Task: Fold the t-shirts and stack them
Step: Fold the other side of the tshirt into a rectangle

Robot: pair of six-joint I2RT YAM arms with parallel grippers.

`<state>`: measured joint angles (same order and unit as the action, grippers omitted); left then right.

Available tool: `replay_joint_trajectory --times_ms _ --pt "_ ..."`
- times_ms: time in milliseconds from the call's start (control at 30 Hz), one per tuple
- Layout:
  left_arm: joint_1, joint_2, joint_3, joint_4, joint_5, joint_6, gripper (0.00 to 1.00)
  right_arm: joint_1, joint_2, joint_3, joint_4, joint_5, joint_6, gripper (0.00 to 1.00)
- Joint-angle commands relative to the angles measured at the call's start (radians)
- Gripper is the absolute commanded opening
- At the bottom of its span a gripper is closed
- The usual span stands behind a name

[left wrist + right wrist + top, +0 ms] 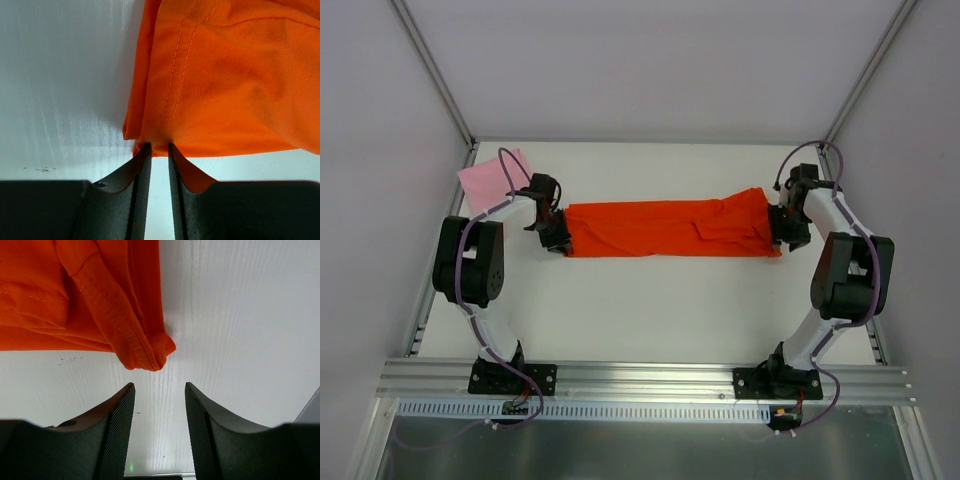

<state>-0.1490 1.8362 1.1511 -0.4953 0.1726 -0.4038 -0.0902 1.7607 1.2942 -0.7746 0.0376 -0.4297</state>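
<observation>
The orange-red shirt (660, 228) lies folded into a long band across the middle of the table. My left gripper (558, 240) is at its left end, its jaws nearly together and pinching the hem edge (159, 146) of the shirt (235, 75). My right gripper (782, 232) is at the right end. In the right wrist view it (159, 386) is open and empty, with the shirt's corner (145, 352) lying on the table just ahead of the fingertips. The light pink shirt (492, 180) lies as a small folded square at the far left corner.
White table (650, 310) with a metal rail (640, 378) along the near edge and grey walls around. A metal strip (420, 320) runs down the left table edge. The pink square is close behind my left arm.
</observation>
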Motion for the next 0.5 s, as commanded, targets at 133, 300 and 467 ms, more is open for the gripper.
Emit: replay_joint_trajectory --times_ms 133,300,467 --pt "0.005 0.015 -0.027 0.018 -0.065 0.011 0.19 -0.008 -0.012 -0.035 0.014 -0.027 -0.023 0.43" --pt "0.006 0.017 -0.03 0.017 -0.071 0.011 0.18 -0.008 0.039 -0.024 0.021 -0.021 -0.023 0.38" --pt "0.017 0.017 -0.03 0.014 -0.071 0.01 0.18 -0.008 0.077 0.014 0.015 0.035 -0.029 0.3"
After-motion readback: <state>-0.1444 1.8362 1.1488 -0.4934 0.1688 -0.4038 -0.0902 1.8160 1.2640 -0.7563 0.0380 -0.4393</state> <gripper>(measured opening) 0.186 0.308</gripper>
